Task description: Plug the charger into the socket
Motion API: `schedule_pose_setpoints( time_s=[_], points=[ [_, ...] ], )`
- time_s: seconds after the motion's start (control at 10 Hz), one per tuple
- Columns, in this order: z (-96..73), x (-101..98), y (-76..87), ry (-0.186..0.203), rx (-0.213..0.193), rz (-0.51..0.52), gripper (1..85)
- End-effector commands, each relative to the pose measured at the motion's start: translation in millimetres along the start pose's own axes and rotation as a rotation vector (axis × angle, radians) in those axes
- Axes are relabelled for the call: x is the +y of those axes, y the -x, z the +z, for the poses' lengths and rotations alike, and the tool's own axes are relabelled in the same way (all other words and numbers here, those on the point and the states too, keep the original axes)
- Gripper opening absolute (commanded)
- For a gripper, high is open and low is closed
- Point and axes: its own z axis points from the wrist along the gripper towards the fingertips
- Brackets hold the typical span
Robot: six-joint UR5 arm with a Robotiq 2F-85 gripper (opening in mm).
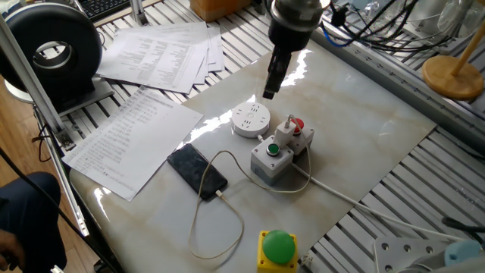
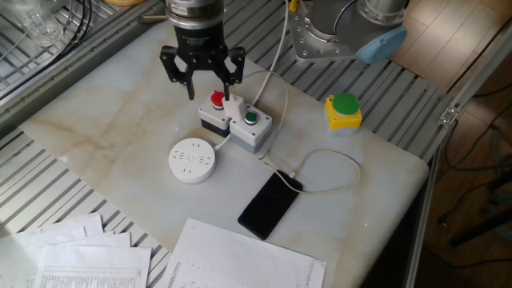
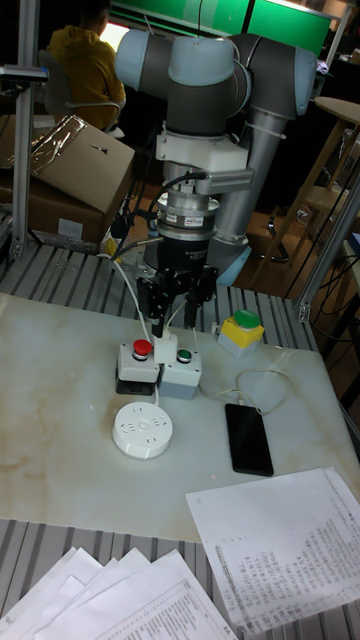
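Observation:
The charger (image 2: 234, 106), a small white cube, stands upright on top of two grey push-button boxes (image 2: 248, 132), between their red and green buttons; it also shows as charger (image 1: 285, 131) and charger (image 3: 164, 346). Its thin white cable loops to a black smartphone (image 2: 270, 206). The round white socket (image 2: 192, 159) lies flat on the marble top beside the boxes, its slots bare. My gripper (image 2: 206, 80) hangs open and empty just above and behind the charger, touching nothing. From the other side, the gripper (image 1: 271, 82) is edge-on; in the tall view, the gripper (image 3: 174, 318) straddles the air over the charger.
A yellow box with a green dome button (image 2: 344, 110) stands near the table's edge. Printed sheets (image 1: 155, 51) lie beyond the socket and by the smartphone (image 1: 197, 171). A thicker white cable (image 1: 341, 196) runs from the grey boxes off the table.

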Motion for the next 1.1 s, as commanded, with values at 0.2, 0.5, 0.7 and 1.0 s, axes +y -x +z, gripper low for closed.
schedule_pose_setpoints(
  time_s=[0.2, 0.5, 0.7, 1.0],
  points=[
    [11.2, 7.5, 23.6, -0.054, -0.064, 0.288, 38.3],
    [28.0, 9.8, 42.0, -0.13, -0.111, 0.409, 25.0],
    [32.5, 12.7, 41.8, -0.152, -0.109, 0.444, 23.3],
    [32.6, 14.6, 46.5, -0.152, -0.125, 0.489, 22.7]
  ],
)
